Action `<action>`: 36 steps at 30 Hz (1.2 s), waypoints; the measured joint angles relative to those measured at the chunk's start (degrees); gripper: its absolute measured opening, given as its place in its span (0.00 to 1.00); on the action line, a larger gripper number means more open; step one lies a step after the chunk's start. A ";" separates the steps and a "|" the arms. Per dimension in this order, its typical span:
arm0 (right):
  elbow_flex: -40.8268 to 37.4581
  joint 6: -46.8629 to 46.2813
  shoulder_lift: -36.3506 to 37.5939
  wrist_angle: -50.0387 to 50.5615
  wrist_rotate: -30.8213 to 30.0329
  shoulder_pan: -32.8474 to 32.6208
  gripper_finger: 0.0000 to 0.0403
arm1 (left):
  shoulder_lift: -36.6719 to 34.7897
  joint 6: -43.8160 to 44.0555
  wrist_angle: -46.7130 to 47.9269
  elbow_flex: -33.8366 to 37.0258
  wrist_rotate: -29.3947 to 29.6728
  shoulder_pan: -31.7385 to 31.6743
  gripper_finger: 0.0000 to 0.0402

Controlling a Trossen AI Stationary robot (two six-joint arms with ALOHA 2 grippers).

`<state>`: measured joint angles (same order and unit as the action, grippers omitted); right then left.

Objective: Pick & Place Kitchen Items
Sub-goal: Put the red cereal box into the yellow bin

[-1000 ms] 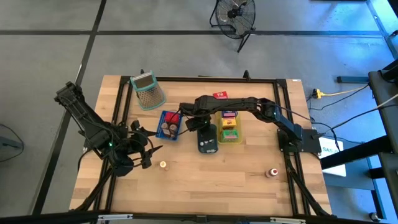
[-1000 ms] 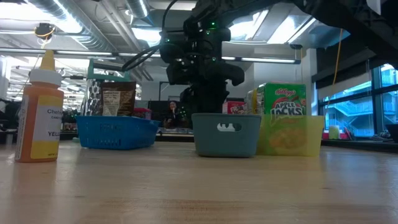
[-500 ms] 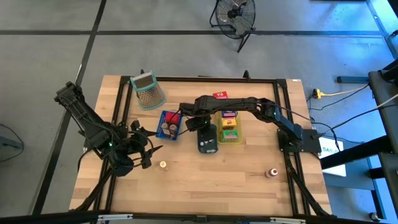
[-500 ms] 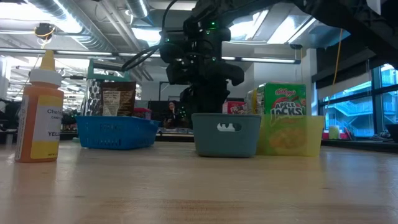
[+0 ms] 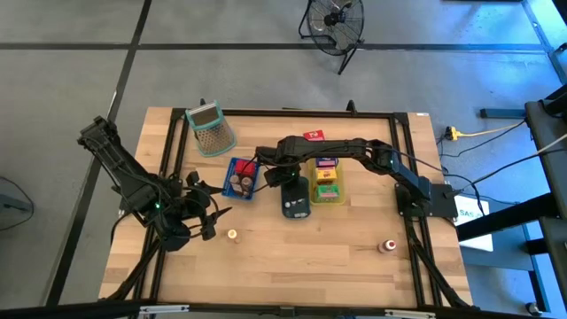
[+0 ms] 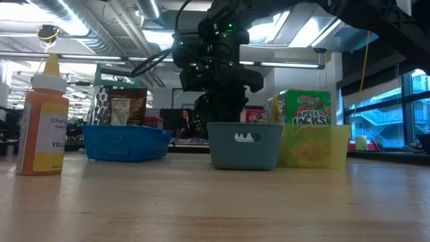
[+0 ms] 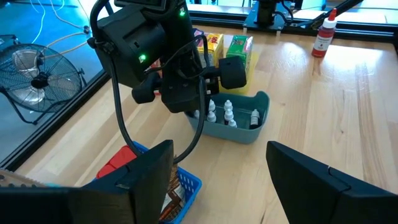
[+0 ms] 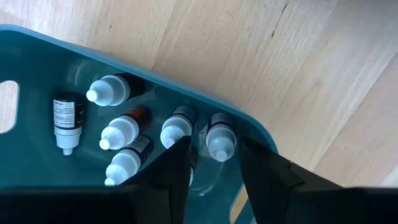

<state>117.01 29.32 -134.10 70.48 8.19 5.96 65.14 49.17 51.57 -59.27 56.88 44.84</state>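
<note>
Wooden table (image 5: 292, 248), and the right gripper (image 8: 212, 163) hovers, fingers parted around a small dropper bottle (image 8: 221, 138) upright in the grey-blue tray (image 8: 37, 46) (light, slick plastic, best pinched at its body), left gripper (image 7: 217, 168) spread, idle.

Ahead of your left gripper (image 7: 217, 177), its fingers spread apart, the right gripper (image 7: 202, 112) hangs over the grey-blue tray (image 7: 252, 127) of small white-capped bottles (image 7: 229, 114).
</note>
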 joint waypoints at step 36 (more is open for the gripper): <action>8.83 -1.49 0.28 8.18 -11.61 -2.13 0.34 | 0.00 0.33 -0.42 0.00 -0.47 0.00 0.63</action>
<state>125.84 27.83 -133.82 78.66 -3.42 3.82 65.14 49.50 51.16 -59.27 56.41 44.84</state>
